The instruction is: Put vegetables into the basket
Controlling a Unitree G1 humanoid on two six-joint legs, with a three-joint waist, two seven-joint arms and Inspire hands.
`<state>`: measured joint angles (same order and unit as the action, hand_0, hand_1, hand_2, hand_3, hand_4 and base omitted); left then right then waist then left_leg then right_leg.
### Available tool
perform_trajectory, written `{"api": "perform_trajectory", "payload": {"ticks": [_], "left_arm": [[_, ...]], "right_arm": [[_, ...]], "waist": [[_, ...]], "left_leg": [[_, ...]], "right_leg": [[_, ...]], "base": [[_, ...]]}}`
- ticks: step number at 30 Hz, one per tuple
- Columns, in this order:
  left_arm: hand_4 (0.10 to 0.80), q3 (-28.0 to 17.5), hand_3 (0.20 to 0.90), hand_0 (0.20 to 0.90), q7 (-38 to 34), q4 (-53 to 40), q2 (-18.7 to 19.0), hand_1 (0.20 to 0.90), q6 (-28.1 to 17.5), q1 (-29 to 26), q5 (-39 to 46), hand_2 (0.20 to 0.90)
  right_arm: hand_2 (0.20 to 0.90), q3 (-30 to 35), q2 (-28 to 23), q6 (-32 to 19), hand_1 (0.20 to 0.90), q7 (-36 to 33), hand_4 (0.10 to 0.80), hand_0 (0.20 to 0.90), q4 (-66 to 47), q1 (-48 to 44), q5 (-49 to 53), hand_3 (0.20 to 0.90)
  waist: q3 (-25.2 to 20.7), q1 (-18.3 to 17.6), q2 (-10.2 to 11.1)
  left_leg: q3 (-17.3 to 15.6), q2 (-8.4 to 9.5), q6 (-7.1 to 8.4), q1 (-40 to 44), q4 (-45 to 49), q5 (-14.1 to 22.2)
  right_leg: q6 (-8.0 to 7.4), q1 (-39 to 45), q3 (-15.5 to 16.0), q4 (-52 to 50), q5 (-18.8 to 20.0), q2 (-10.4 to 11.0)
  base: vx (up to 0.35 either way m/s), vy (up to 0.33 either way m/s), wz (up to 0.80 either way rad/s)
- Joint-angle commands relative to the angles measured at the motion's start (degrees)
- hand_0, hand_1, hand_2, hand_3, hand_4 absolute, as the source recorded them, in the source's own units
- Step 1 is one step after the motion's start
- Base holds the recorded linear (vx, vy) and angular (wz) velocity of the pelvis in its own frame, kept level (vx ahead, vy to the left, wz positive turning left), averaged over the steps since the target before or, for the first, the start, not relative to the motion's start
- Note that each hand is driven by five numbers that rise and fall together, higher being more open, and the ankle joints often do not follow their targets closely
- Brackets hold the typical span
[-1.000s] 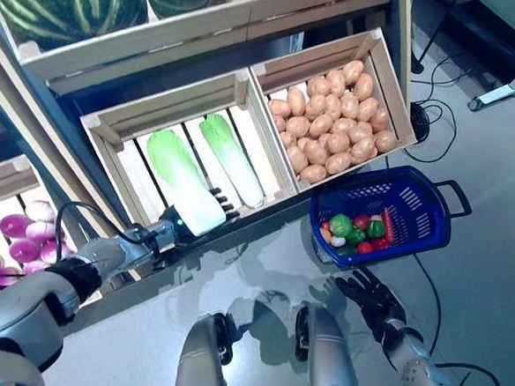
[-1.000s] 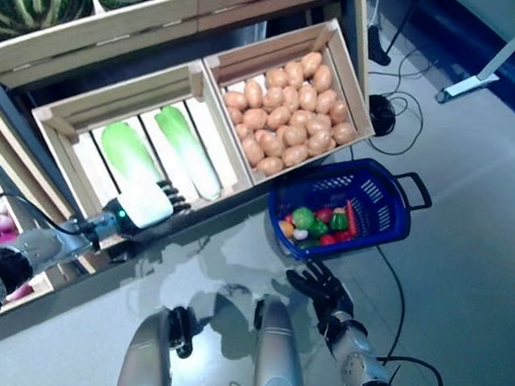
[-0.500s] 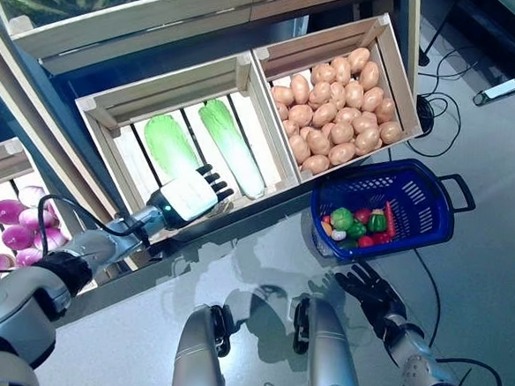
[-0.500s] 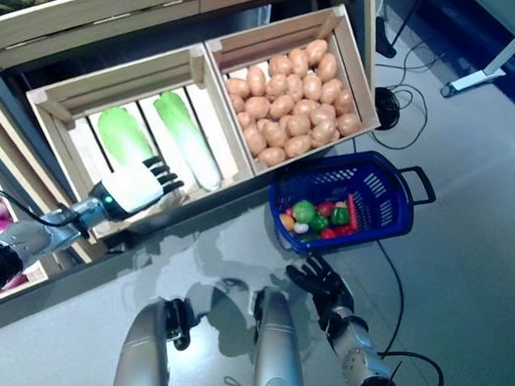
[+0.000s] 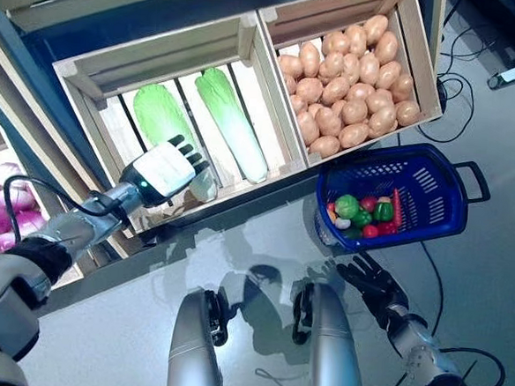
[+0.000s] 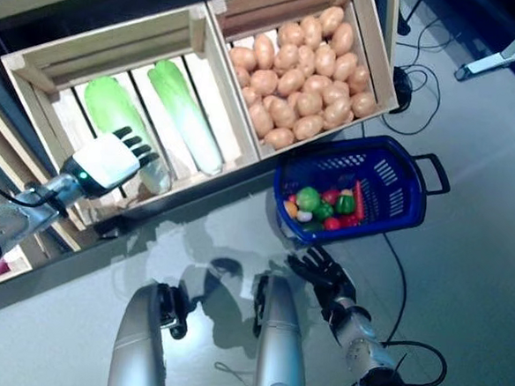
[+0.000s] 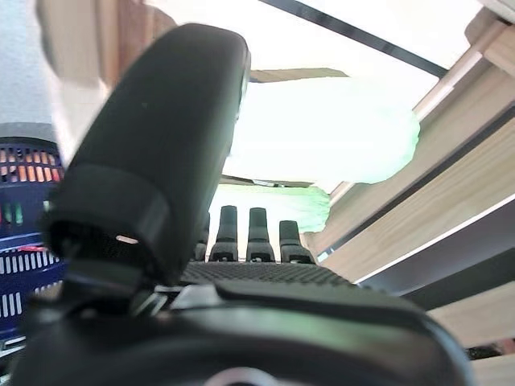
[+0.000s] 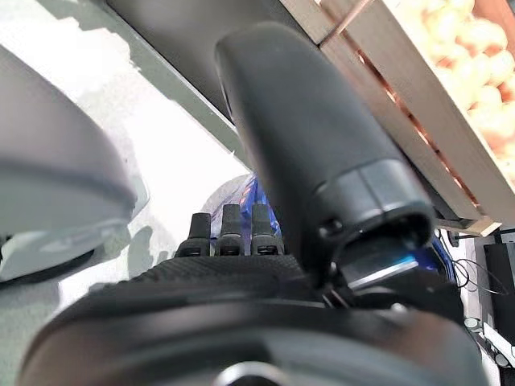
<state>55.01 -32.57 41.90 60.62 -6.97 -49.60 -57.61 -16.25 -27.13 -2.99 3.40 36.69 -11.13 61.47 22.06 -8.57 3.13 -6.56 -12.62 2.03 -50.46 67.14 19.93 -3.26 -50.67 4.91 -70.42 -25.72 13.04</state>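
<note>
Two long green-and-white cabbages lie in a wooden crate [image 5: 98, 67] of the stand. My left hand [image 5: 166, 166] reaches into this crate over the near end of the left cabbage [image 5: 154, 113], fingers straight and open; the left wrist view shows the fingers [image 7: 257, 235] pointing at the pale green cabbage [image 7: 322, 133], holding nothing. The right cabbage [image 5: 231, 128] lies beside the hand. The blue basket [image 5: 436, 174] stands on the floor to the right, with small green, red and orange vegetables [image 5: 360, 213] in it. My right hand [image 5: 371, 280] is open, low by the floor, near the basket's front rim.
A crate of potatoes [image 5: 349, 80] stands behind the basket. The stand's slanted wooden frame [image 5: 35, 89] runs along the left. A black cable [image 5: 450, 92] lies on the grey floor to the right of the stand.
The camera has shifted downward. My left hand has moved from the crate's front edge further in, over the left cabbage's near end. The right hand stays by the basket.
</note>
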Motion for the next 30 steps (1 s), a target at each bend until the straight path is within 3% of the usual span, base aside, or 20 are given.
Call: {"api": "perform_trajectory", "payload": {"ticks": [1,14,20,21,26,30], "left_arm": [[0.8,-1.94,0.9,0.9,-1.29,0.0,4.24,0.9,3.08,-7.77,3.08,0.9],[0.8,2.78,0.9,0.9,-5.69,-1.28,8.3,0.9,0.62,-16.57,-0.28,0.9],[0.8,3.44,0.9,0.9,3.18,-0.22,8.7,0.9,3.14,-16.76,2.68,0.9],[0.8,3.07,0.9,0.9,9.0,0.83,8.65,0.9,3.93,-16.45,4.48,0.9],[0.8,1.58,0.9,0.9,17.2,3.07,8.15,0.9,7.14,-14.8,9.06,0.9],[0.8,0.74,0.9,0.9,18.77,4.49,8.17,0.9,8.35,-13.87,11.01,0.9]], "right_arm": [[0.9,3.33,-5.45,-1.47,0.9,0.09,0.8,0.9,-3.39,0.52,5.8,0.9],[0.9,4.77,-9.28,-3.08,0.9,-0.01,0.8,0.9,-7.21,1.5,8.5,0.9],[0.9,6.02,-9.28,-3.67,0.9,-0.84,0.8,0.9,-7.61,1.62,9.05,0.9],[0.9,6.51,-9.45,-3.72,0.9,-1.48,0.8,0.9,-8.33,1.67,9.2,0.9],[0.9,8.38,-9.77,-4.07,0.9,-2.82,0.8,0.9,-11.16,1.8,8.28,0.9],[0.9,9.53,-10.01,-3.97,0.9,-2.86,0.8,0.9,-12.83,2.06,7.72,0.9]], "waist": [[-1.89,-1.09,-1.99],[-0.24,-1.5,-1.58],[0.18,-1.42,-1.66],[0.27,-1.49,-1.65],[0.67,-1.78,-1.48],[0.95,-1.88,-1.41]], "left_leg": [[2.63,-3.41,5.99,0.26,0.13,3.65],[5.11,-5.64,6.45,-12.8,10.53,6.35],[6.29,-5.76,5.98,-17.34,14.3,7.32],[6.48,-5.93,5.84,-18.24,14.92,7.3],[6.92,-6.17,5.33,-20.08,16.27,7.3],[7.04,-6.23,4.93,-20.95,17.08,7.35]], "right_leg": [[-5.12,1.23,-1.15,3.38,4.29,4.38],[-4.95,-12.17,-2.24,-9.44,1.24,5.5],[-4.86,-17.16,-3.22,-14.85,-0.43,4.55],[-4.86,-18.1,-3.45,-15.75,-0.63,4.27],[-4.81,-19.85,-4.18,-17.34,-0.91,3.48],[-4.69,-20.74,-4.63,-17.99,-0.82,3.31]], "base": [[-0.016,0.005,-0.04],[-0.025,-0.011,-0.03],[0.01,-0.021,-0.08],[0.016,-0.002,-0.04],[0.004,0.025,-0.08],[0.003,0.011,-0.07]]}}
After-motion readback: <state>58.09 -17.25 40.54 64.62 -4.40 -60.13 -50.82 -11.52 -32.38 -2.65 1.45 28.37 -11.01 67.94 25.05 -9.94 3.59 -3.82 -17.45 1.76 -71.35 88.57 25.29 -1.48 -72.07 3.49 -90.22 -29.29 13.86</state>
